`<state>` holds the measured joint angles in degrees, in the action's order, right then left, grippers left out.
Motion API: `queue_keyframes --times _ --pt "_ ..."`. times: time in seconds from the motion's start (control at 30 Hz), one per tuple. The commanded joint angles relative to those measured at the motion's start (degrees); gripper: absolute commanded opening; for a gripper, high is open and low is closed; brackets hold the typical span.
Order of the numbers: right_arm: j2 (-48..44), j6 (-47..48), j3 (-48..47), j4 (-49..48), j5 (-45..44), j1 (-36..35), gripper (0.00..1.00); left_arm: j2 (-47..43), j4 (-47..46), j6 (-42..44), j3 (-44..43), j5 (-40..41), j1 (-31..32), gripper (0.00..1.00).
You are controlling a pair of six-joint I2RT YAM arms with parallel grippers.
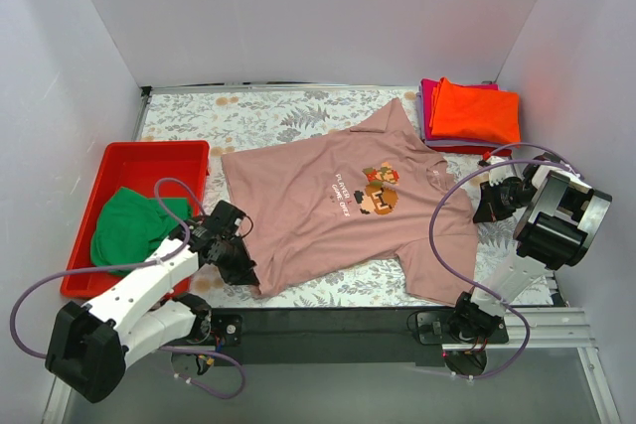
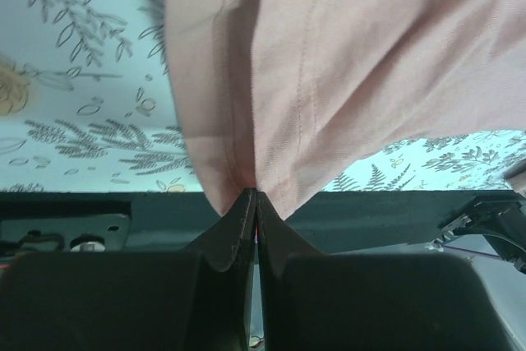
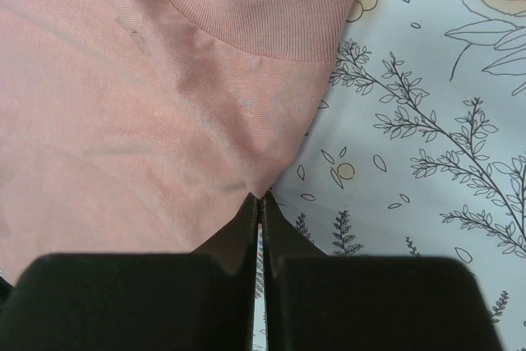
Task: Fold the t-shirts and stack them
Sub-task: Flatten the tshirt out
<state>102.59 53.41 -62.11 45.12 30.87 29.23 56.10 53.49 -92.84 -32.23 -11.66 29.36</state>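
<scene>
A dusty-pink t-shirt (image 1: pixel 338 196) with a pixel-character print lies spread face up on the floral table cover. My left gripper (image 1: pixel 245 271) is shut on its near-left hem corner; in the left wrist view the pink cloth (image 2: pixel 329 80) runs up from the closed tips (image 2: pixel 257 195). My right gripper (image 1: pixel 483 210) is shut on the shirt's right edge beside the ribbed collar (image 3: pixel 271 22), pinching a fold of pink fabric (image 3: pixel 123 121) at its tips (image 3: pixel 260 197). A green t-shirt (image 1: pixel 129 225) lies crumpled in the tray. A folded orange t-shirt (image 1: pixel 479 112) rests on a folded magenta one (image 1: pixel 428 111) at the back right.
A red plastic tray (image 1: pixel 149 158) stands at the left, next to my left arm. White walls close in the left, back and right sides. A black bar (image 1: pixel 328 323) runs along the table's near edge between the arm bases, with cables looping over the shirt's near sleeve.
</scene>
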Motion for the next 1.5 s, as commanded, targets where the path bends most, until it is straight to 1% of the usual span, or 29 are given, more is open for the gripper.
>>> queue_keyframes --times 0.0,0.1,0.33,0.47,0.6,0.83,1.1,1.17,1.2,1.23,1.27,1.3,1.33,1.37,1.4,1.43,1.47 --pt "-2.1 0.8 -1.5 1.9 1.5 0.5 0.01 -3.4 5.6 -1.7 -1.2 1.1 0.2 0.0" --pt "-2.2 1.0 -1.7 2.0 1.2 0.7 0.01 -4.6 8.2 -1.9 -2.4 1.8 0.3 0.0" --pt "-3.1 1.1 -2.3 2.0 0.4 1.8 0.01 -2.7 13.3 -1.5 -7.0 4.3 0.3 0.0" --pt "-4.3 1.5 -2.6 2.1 -0.8 2.5 0.01 -3.7 16.0 -1.4 -8.7 2.5 0.3 0.0" --pt "-5.6 2.0 -3.3 2.2 -1.7 3.7 0.01 -4.3 18.5 -1.4 -10.1 2.9 0.3 0.0" --pt "-8.8 4.7 -2.8 2.8 -4.0 5.8 0.01 -4.3 22.1 -0.5 -11.0 0.9 0.3 0.0" --pt "-9.9 7.7 -0.1 3.7 -4.1 6.3 0.01 -6.3 22.2 1.2 -11.4 -2.7 0.3 0.0" --pt "-9.8 9.3 0.4 5.1 -4.1 6.3 0.06 -7.4 19.1 1.3 -13.9 -3.2 0.3 0.06" --pt "-9.7 9.6 0.5 5.4 -4.1 6.3 0.15 -7.6 17.5 1.8 -14.6 -3.2 0.3 0.1" --pt "-9.7 10.0 0.6 5.9 -4.4 6.3 0.23 -7.5 15.9 2.5 -15.2 -3.5 0.3 0.17" --pt "-9.8 10.5 0.6 6.2 -4.3 6.3 0.28 -6.0 12.4 3.2 -16.0 -2.9 0.3 0.25" --pt "-9.8 10.7 0.4 6.4 -4.4 6.3 0.37 -4.9 10.6 4.2 -16.8 -2.2 0.3 0.29" --pt "-9.9 10.8 0.1 6.7 -4.1 6.3 0.39 -3.2 8.9 5.7 -17.2 -0.9 0.3 0.37" --pt "-10.1 10.7 -0.1 6.9 -3.7 6.3 0.41 -1.5 5.6 7.0 -17.6 1.5 0.3 0.4" --pt "-10.4 10.6 -1.1 7.3 -3.3 6.3 0.43 2.8 3.7 8.5 -18.8 2.6 0.2 0.45" --pt "-10.5 10.4 -1.6 7.5 -2.1 6.2 0.43 5.0 1.7 10.8 -19.4 3.8 0.2 0.49" --pt "-10.7 10.2 -2.3 8.1 -1.5 6.2 0.44 7.1 -1.3 12.1 -20.1 7.0 -0.1 0.53"
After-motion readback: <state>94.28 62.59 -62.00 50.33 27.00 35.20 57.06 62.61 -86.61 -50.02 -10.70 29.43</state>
